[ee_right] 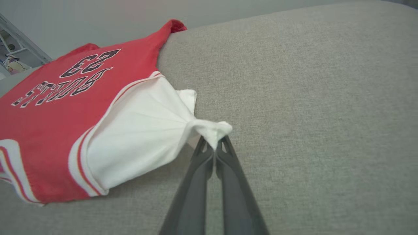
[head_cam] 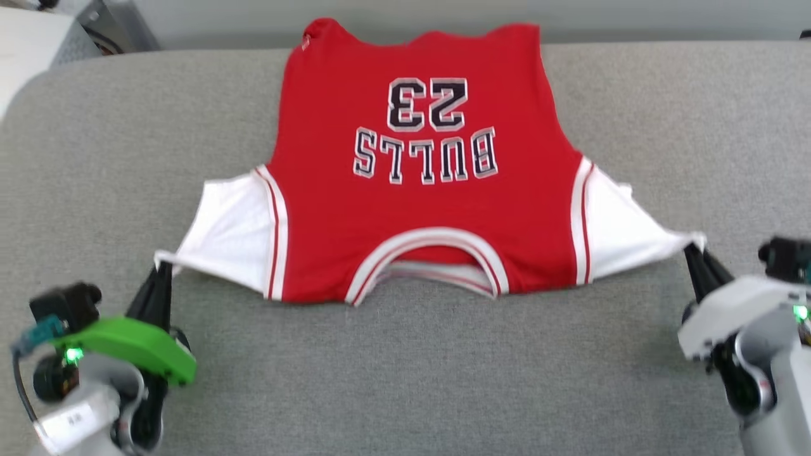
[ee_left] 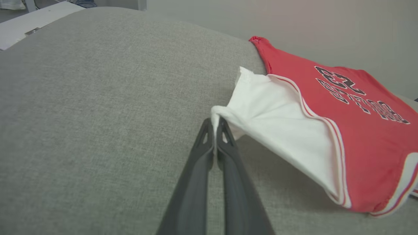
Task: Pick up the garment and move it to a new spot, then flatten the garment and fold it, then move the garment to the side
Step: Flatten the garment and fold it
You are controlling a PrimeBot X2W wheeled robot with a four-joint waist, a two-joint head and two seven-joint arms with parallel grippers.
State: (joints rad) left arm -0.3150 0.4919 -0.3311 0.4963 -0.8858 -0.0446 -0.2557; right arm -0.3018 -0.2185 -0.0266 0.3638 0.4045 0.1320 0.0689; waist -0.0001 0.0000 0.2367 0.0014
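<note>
A: While the shirt [head_cam: 418,215] is held mid-frame above the grey cushion [head_cam: 405,380], print up, where are the jaws?
B: Closed tight: the left gripper [head_cam: 162,271] pinches the lower-left sleeve tip, the right gripper [head_cam: 696,252] the lower-right one. Cloth covers both tips. The hem reaches past the cushion's top edge.

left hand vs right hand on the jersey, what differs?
The left hand has a green wrist cover; the right hand has a pale grey one. The left hand's sleeve tip looks smoother; the right hand's is bunched with radiating creases. Both are shut on a white sleeve of the garment, spread between them.
</note>
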